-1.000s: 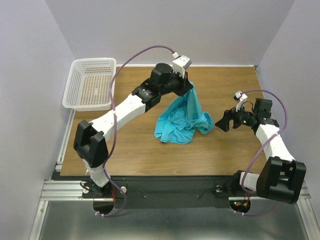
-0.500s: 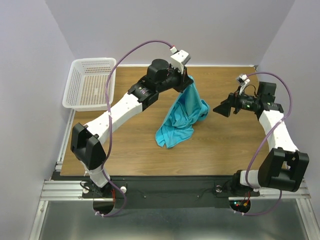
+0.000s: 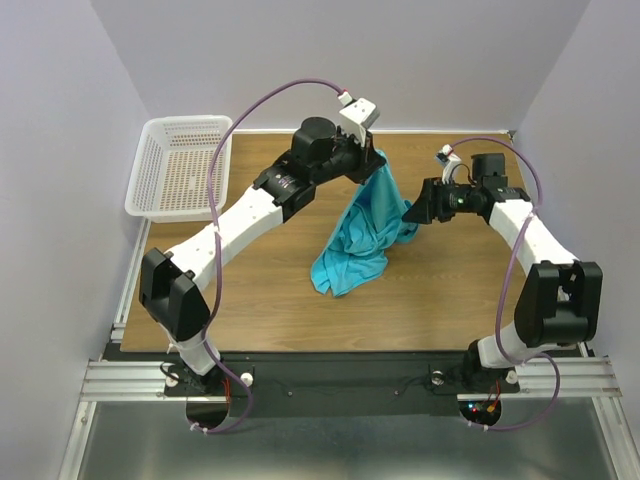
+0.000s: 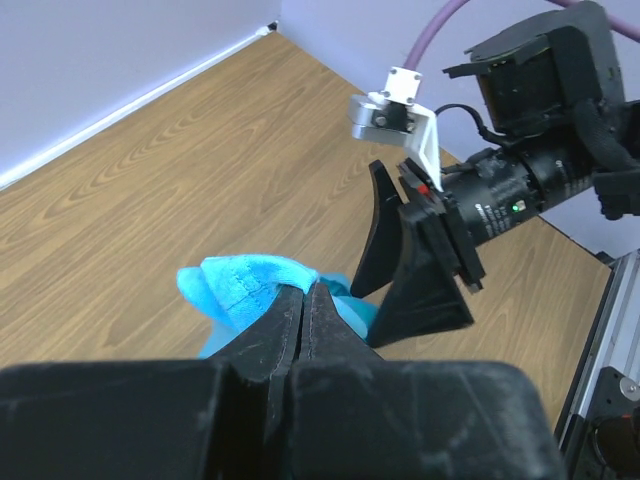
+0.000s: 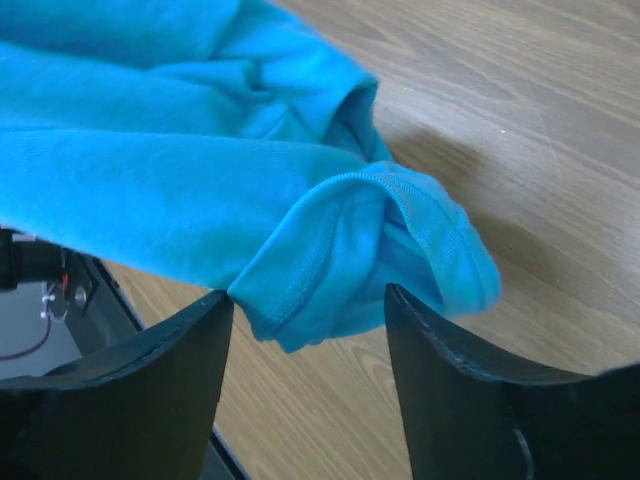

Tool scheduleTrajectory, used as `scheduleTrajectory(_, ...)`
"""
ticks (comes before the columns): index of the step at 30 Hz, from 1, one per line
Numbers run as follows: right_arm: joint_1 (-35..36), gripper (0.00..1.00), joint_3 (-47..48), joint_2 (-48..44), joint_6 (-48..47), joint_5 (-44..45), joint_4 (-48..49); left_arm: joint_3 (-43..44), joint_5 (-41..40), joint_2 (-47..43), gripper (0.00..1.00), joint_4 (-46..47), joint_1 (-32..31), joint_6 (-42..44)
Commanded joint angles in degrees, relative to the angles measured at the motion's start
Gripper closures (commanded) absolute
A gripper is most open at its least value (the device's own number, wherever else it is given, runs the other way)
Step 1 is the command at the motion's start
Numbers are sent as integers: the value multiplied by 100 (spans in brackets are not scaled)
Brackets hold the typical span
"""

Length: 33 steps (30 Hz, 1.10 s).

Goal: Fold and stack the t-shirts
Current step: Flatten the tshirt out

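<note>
One turquoise t-shirt (image 3: 360, 235) hangs bunched from my left gripper (image 3: 372, 160), which is shut on a hemmed edge of it above the table; its lower end rests on the wood. The left wrist view shows that pinched cloth (image 4: 245, 285) at the closed tips of the left gripper (image 4: 303, 290), and my right gripper (image 4: 400, 270) just beyond. My right gripper (image 3: 415, 210) is at the shirt's right side, open. In the right wrist view a folded, stitched edge of the t-shirt (image 5: 330, 250) sits between the spread tips of the right gripper (image 5: 305, 295), not pinched.
A white mesh basket (image 3: 180, 168) stands at the table's back left corner. The wooden table (image 3: 270, 290) has walls close on the left, back and right. A metal rail (image 3: 330, 380) runs along the near edge.
My right arm swung left and away from me until its open fingers reached the hanging shirt, and they narrowed somewhat. The left gripper lifted the shirt a little and then held still.
</note>
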Motion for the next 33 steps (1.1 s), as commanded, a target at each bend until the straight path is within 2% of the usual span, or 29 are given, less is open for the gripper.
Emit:
scheduleTrajectory(1, 155, 35, 363, 71, 452, 363, 184, 99, 3, -497, 100, 406, -23, -44)
scheduleTrajectory(3, 199, 35, 398, 132, 479, 469, 210, 29, -6, -532, 100, 415, -23, -53)
scheduleTrajectory(5, 234, 41, 424, 185, 584, 688, 298, -59, -41, -576, 100, 423, -23, -44)
scheduleTrajectory(10, 225, 63, 442, 106, 593, 1093, 333, -287, -216, -761, 100, 432, 3, 17)
scheduleTrajectory(12, 225, 69, 442, 36, 541, 1163, 342, -437, -287, -866, 100, 432, 55, 26)
scheduleTrajectory(16, 182, 89, 459, -297, 444, 1181, 377, -753, -418, -1103, 100, 450, 143, 0)
scheduleTrajectory(19, 50, 100, 503, -491, 330, 1068, 386, -1096, -586, -1402, 100, 493, 283, -79)
scheduleTrajectory(23, -196, 99, 661, -816, -83, 506, 360, -1605, -621, -1850, 100, 625, 459, -185)
scheduleTrajectory(25, -275, 99, 890, -1027, -320, -81, 342, -1668, -621, -2096, 100, 695, 504, -176)
scheduleTrajectory(29, -276, 99, 1653, -1335, -567, -962, 316, -1476, -699, -2465, 100, 828, 539, -36)
scheduleTrajectory(30, -276, 99, 2160, -1327, -532, -1120, 290, -1405, -752, -2527, 100, 862, 548, 8)
scheduleTrajectory(33, -276, 100, 3014, -1151, -401, -1192, 149, -1220, -1111, -2834, 100, 1152, 539, 166)
